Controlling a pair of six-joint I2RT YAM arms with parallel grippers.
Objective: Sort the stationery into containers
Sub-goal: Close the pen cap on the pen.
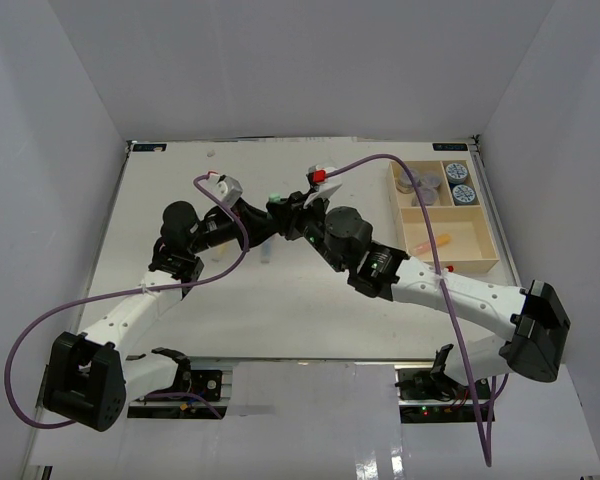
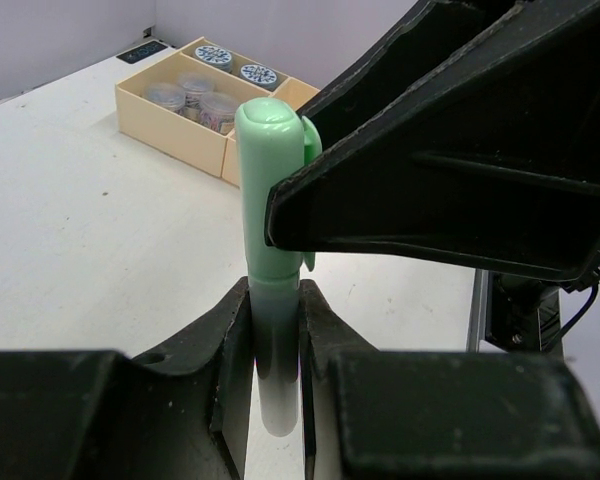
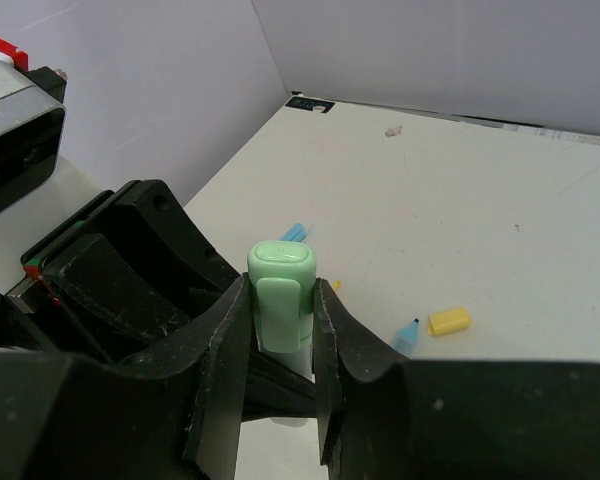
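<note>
A green marker (image 2: 272, 250) stands upright, clamped between the left gripper's (image 2: 276, 340) dark fingers (image 2: 232, 345), while the right gripper (image 2: 450, 170) closes in from 3 o'clock. The wooden tray (image 2: 170, 125), holding tape rolls (image 2: 205, 100), sits at 11 o'clock.

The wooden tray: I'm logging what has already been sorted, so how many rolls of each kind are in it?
Grey rolls: 3
Blue-and-white patterned rolls: 2
Total: 5
</note>
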